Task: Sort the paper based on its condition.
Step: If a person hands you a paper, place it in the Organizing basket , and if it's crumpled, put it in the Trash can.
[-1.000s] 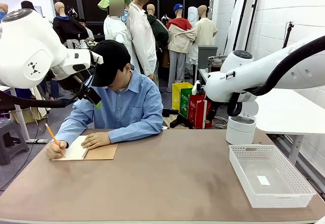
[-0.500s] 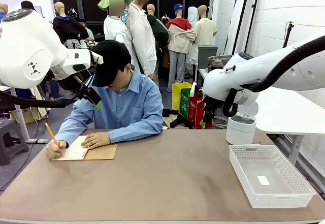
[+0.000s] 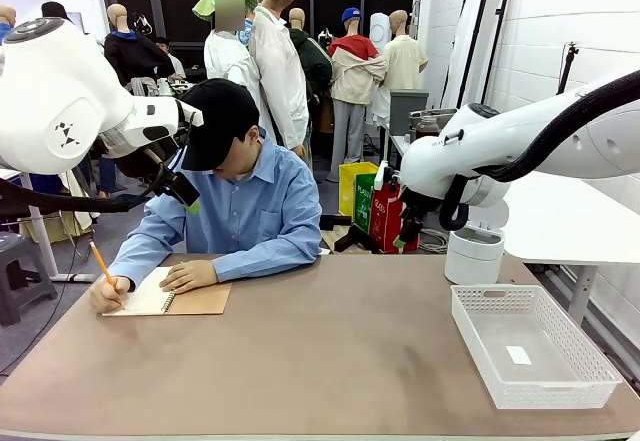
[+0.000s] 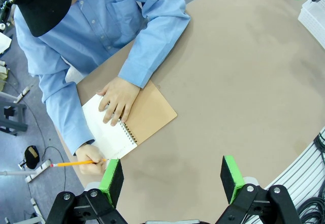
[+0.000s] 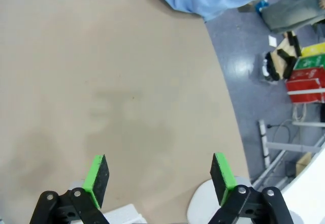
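Observation:
A person at the far side writes with an orange pencil on the white page of a spiral notebook with a tan cover, one hand resting on the page. The notebook and pencil lie below my left gripper, which hangs open high above the table's left part with nothing between its pads. From the front, the left gripper sits beside the person's head. My right gripper is open and empty over bare brown table. Loose paper is out of view.
A white mesh basket stands at the table's right front with a tiny white scrap inside. A white round bin stands on the table's far right corner. The person's arms occupy the far left.
The right arm's wrist section has shifted a little lower and to the left since a second ago, and is still moving. The left arm and the notebook have not moved.

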